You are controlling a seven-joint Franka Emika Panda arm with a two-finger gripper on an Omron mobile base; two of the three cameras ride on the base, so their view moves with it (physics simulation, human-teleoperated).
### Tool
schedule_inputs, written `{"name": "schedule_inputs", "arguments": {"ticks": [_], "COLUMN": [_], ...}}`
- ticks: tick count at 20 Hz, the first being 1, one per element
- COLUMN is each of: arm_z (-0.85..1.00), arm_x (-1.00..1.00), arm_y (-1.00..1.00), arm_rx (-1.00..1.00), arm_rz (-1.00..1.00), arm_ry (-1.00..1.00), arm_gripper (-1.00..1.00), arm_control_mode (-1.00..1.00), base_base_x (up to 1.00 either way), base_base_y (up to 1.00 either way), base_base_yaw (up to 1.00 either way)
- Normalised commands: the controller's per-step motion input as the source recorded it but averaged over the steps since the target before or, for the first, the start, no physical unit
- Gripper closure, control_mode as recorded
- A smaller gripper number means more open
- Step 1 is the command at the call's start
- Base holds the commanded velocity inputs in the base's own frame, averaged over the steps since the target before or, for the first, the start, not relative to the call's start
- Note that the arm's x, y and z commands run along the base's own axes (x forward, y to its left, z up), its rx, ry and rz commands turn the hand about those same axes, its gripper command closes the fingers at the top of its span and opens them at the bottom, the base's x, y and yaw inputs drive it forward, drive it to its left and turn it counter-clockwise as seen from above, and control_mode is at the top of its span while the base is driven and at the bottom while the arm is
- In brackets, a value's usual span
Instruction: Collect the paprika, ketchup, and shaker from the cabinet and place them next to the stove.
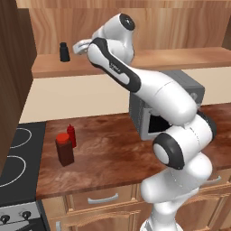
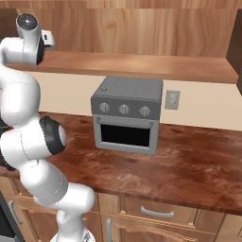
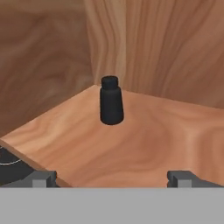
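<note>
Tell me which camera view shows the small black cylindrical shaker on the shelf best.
The hand view: the small black cylindrical shaker stands upright, large and unobstructed, on the light wood shelf. The left base view shows it small and distant. In the right base view I cannot find it.

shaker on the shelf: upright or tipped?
Upright: the shaker stands on its base on the cabinet plank, rounded top up, apart from the jaws.

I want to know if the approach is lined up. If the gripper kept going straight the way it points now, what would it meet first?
Most likely the shaker, upright on the cabinet shelf. It stands ahead between the open fingers, a little left of centre; nothing lies between. How far off it is remains unclear.
</note>
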Motion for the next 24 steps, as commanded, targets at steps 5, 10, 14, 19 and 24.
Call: {"name": "schedule_inputs", "arguments": {"ticks": [5, 10, 14, 19, 24], "arm_z": [0.01, 0.00, -0.04, -0.13, -0.13], "arm_x": [0.32, 0.20, 0.20, 0.19, 0.18], "arm_y": [0.07, 0.05, 0.05, 0.11, 0.18], "arm_rx": [-0.03, 0.00, -0.02, -0.04, -0.01], "arm_rz": [0.00, 0.00, 0.00, 0.00, 0.00], "arm_ry": [0.04, -0.02, -0.11, -0.12, -0.07], "arm_gripper": [-1.00, -1.00, -1.00, -1.00, -1.00], "arm_control_mode": [-1.00, -1.00, -1.00, -1.00, -1.00], "base_base_x": [0.00, 0.00, 0.00, 0.00, 0.00], "base_base_y": [0.00, 0.00, 0.00, 0.00, 0.00], "base_base_yaw": [0.00, 0.00, 0.00, 0.00, 0.00]}}
